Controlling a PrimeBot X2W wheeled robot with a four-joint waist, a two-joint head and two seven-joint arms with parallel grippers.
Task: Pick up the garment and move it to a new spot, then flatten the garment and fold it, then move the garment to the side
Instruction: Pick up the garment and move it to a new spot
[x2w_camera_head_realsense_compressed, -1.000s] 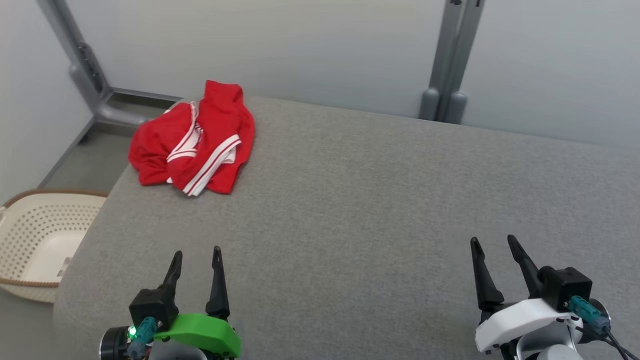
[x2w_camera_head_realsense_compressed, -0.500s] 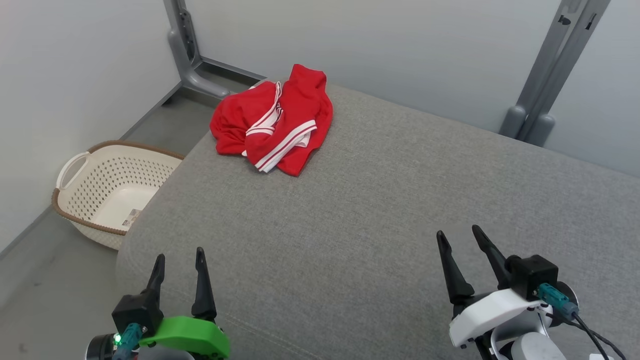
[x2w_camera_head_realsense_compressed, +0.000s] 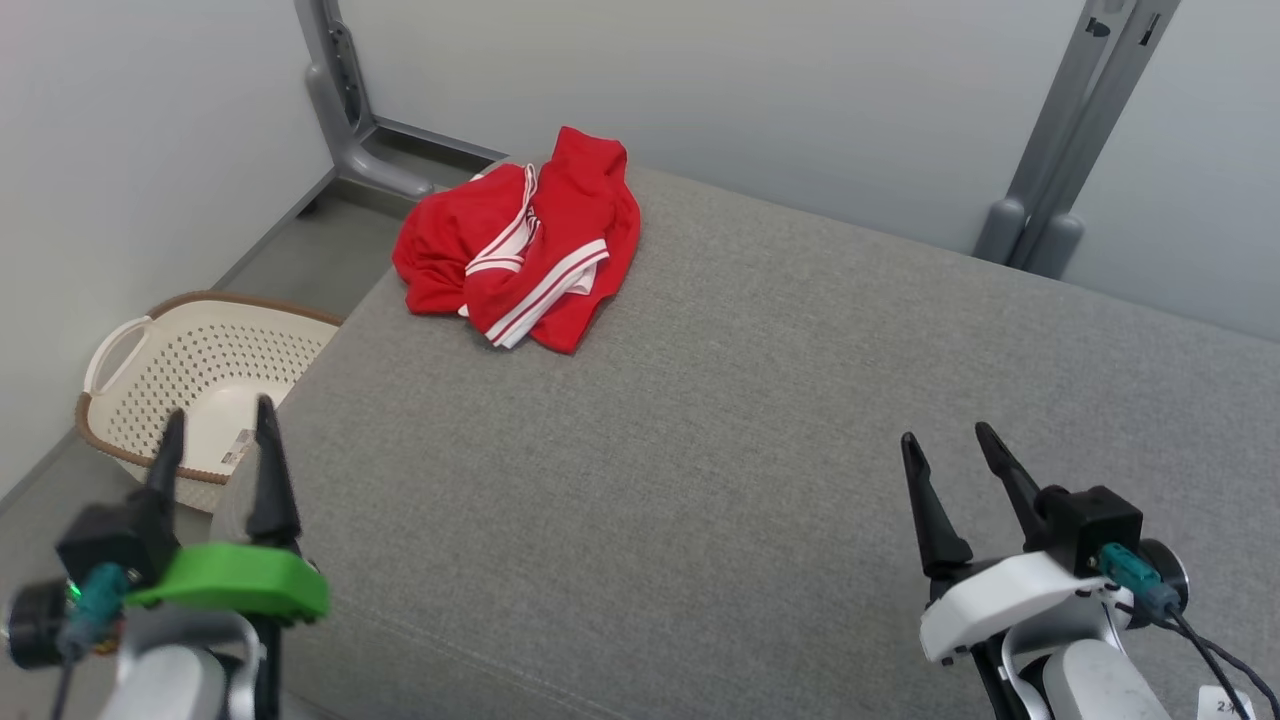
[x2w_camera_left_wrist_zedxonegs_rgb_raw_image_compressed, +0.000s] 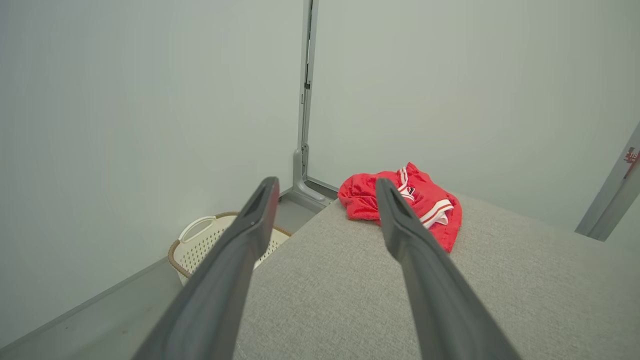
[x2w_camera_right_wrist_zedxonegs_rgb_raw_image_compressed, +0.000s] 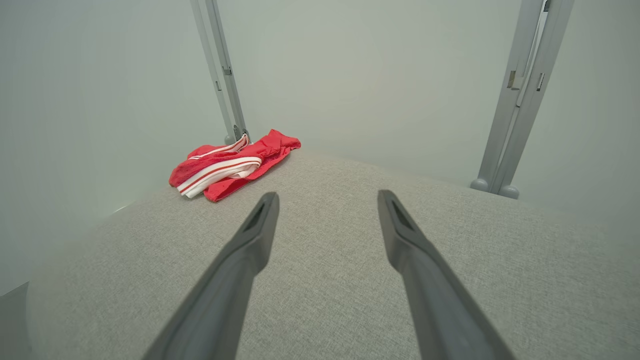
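The garment (x2w_camera_head_realsense_compressed: 515, 255) is a crumpled red piece with white stripes, lying at the far left corner of the grey cushioned surface (x2w_camera_head_realsense_compressed: 720, 440). It appears too in the left wrist view as the garment (x2w_camera_left_wrist_zedxonegs_rgb_raw_image_compressed: 425, 202) and in the right wrist view as the garment (x2w_camera_right_wrist_zedxonegs_rgb_raw_image_compressed: 227, 167). My left gripper (x2w_camera_head_realsense_compressed: 218, 428) is open with nothing in it, at the near left, past the surface's left edge and over the basket. Well short of the garment, my right gripper (x2w_camera_head_realsense_compressed: 950, 447) hangs open and empty above the near right of the surface.
A cream perforated laundry basket (x2w_camera_head_realsense_compressed: 130, 375) with a brown rim stands on the floor left of the surface. Grey metal posts rise against the pale wall at the far left (x2w_camera_head_realsense_compressed: 335, 110) and far right (x2w_camera_head_realsense_compressed: 1060, 150).
The head camera has turned left, so the whole picture shifted. My left gripper has swung left off the surface's edge, toward the basket. The garment lies as before.
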